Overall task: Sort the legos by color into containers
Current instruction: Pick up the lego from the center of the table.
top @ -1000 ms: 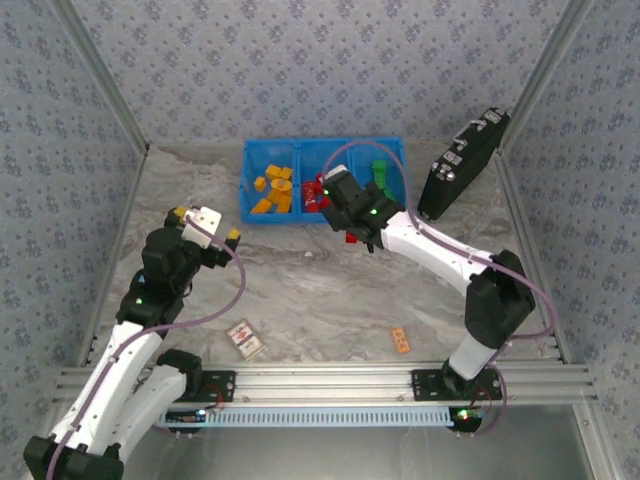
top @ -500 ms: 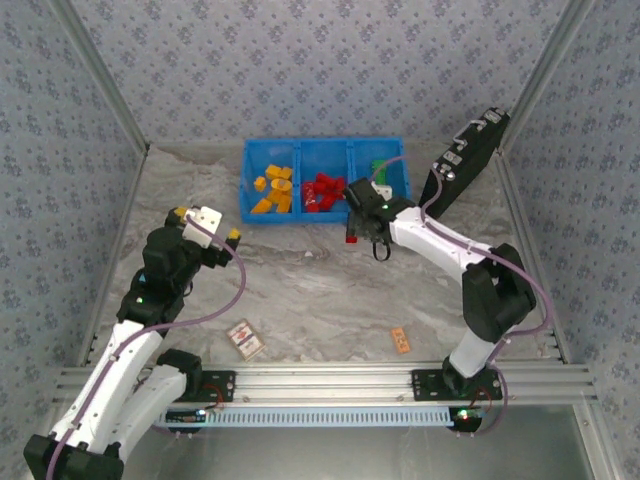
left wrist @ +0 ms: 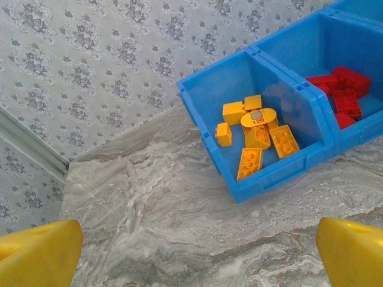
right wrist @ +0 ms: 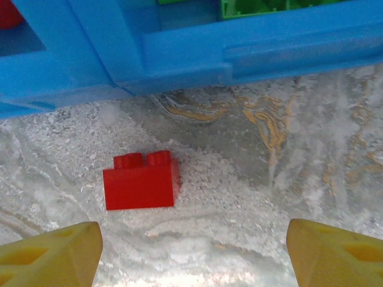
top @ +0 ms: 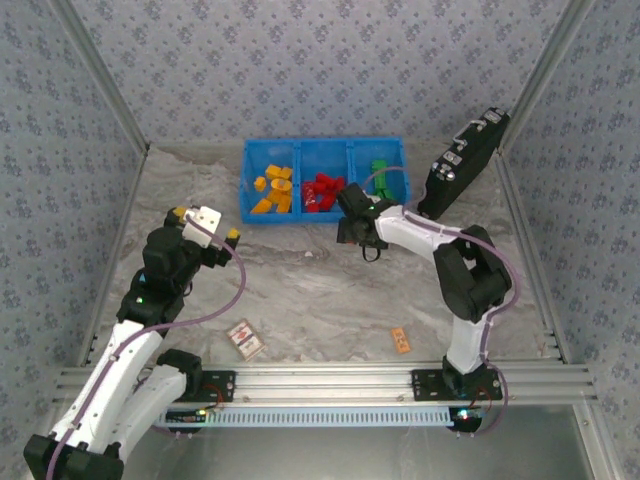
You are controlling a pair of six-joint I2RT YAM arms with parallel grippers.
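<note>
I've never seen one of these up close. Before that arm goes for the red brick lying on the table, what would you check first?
1. Right gripper open: ok, its fingers are spread wide.
2. Red brick centred between them: not ok, it lies ahead and left of centre.
3. Brick free to grasp: ok, it lies alone on the table, apart from the blue bin.
4. Middle compartment fit for it: ok, it holds red bricks with room left.
5. Left gripper out of the way: ok, it is open and well off to the left.
</note>
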